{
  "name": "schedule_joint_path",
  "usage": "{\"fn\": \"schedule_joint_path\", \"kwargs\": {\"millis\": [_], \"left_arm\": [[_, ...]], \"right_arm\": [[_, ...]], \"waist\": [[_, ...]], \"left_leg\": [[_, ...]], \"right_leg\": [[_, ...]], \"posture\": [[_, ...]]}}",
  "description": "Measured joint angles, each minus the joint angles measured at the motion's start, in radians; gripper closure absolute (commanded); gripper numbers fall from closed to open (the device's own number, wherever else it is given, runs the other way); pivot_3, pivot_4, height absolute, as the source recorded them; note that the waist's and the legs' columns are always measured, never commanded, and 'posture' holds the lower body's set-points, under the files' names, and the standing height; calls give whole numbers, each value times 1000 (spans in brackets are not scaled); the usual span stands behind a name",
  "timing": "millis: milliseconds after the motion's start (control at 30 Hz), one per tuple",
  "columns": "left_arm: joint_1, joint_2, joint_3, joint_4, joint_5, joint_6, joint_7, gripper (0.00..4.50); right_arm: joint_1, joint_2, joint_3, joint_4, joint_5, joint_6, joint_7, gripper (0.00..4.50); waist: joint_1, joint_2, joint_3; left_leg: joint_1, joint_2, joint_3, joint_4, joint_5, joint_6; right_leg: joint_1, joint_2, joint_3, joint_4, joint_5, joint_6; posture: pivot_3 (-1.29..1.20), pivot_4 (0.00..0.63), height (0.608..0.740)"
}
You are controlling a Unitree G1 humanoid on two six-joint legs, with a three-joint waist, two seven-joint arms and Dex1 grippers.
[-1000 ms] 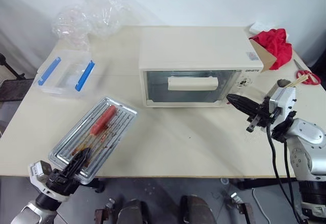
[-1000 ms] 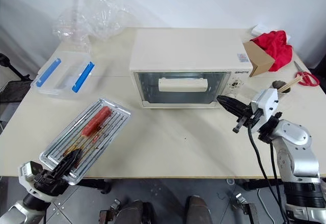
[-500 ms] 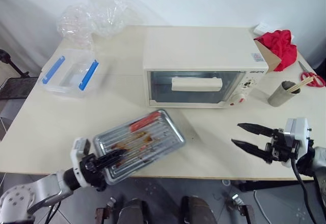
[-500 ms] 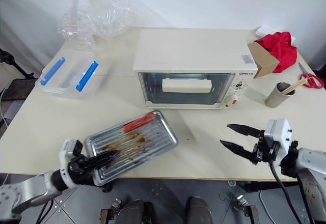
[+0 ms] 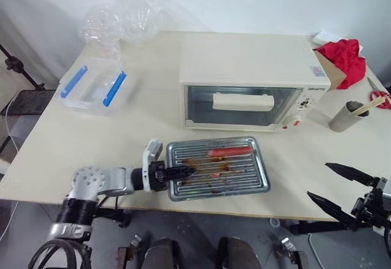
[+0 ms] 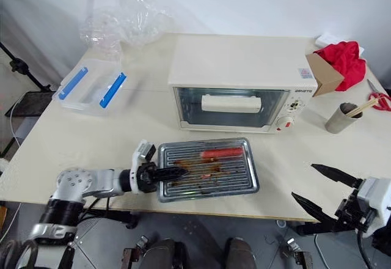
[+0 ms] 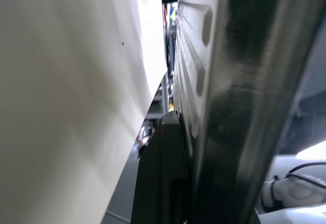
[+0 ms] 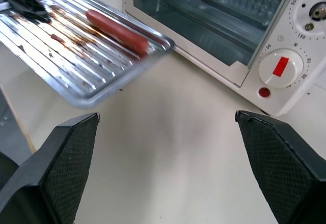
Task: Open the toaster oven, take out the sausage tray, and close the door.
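The cream toaster oven [image 5: 256,67] stands at the back of the table with its glass door [image 5: 235,105] shut and the bar handle [image 5: 243,102] across it. In front of it the silvery ribbed sausage tray [image 5: 217,170] lies level, grease-stained, with one red sausage [image 5: 229,151] near its far edge. It looks slightly lifted off the table. My left gripper [image 5: 190,170] is shut on the tray's left rim; in the left wrist view a finger [image 7: 163,173] presses against the tray's edge [image 7: 239,81]. My right gripper [image 5: 317,180] is open and empty at the table's front right, apart from the tray.
A clear box with blue clips [image 5: 91,88] and crumpled plastic wrap [image 5: 122,18] sit at the back left. Right of the oven are a cardboard box [image 5: 328,68], a red cloth [image 5: 345,52], a cup with chopsticks [image 5: 345,116] and scissors [image 5: 380,93].
My left gripper swung the tray from the front left corner to the right, in front of the oven. My right gripper opened and drew back from the oven toward the front right.
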Motion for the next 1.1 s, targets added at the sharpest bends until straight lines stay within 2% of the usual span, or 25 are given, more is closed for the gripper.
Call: {"fn": "schedule_joint_path", "kwargs": {"millis": [133,500,667,800,1067,1100], "left_arm": [[-100,-99,-12,93,109,8,4,4500],[-204,-214,-11,150,321,61,-19,4500],[-225,-251,4,184,396,79,-16,3386],[-231,-272,5,186,459,87,-13,2107],[-199,-269,25,116,470,87,-86,50],[-186,-257,20,83,470,82,-102,14]], "right_arm": [[64,11,-16,7,-2,-16,22,35],[104,19,-22,-41,1,-25,7,35],[106,19,-22,-88,8,-6,-12,0],[103,19,-22,-94,11,10,-27,0],[98,19,-19,-101,11,13,-31,0],[96,19,-16,-101,11,13,-30,0]], "waist": [[6,2,-1],[27,12,-7],[28,13,-8],[25,13,-8],[23,12,-7],[19,12,-7]], "left_leg": [[2,-2,-5,0,0,2],[2,-11,-14,0,0,7],[2,-14,-22,0,-2,9],[2,-14,-24,0,-2,9],[2,-14,-25,0,-2,9],[2,-13,-25,0,-2,9]], "right_leg": [[7,-2,-2,-4,1,1],[13,-7,0,-7,2,3],[21,-8,-2,-13,1,3],[22,-8,-4,-15,1,3],[24,-8,-6,-16,2,3],[24,-8,-6,-16,2,3]], "posture": [[0,150,740],[0,150,740],[0,150,740],[0,150,740],[0,150,740],[0,150,740]]}}
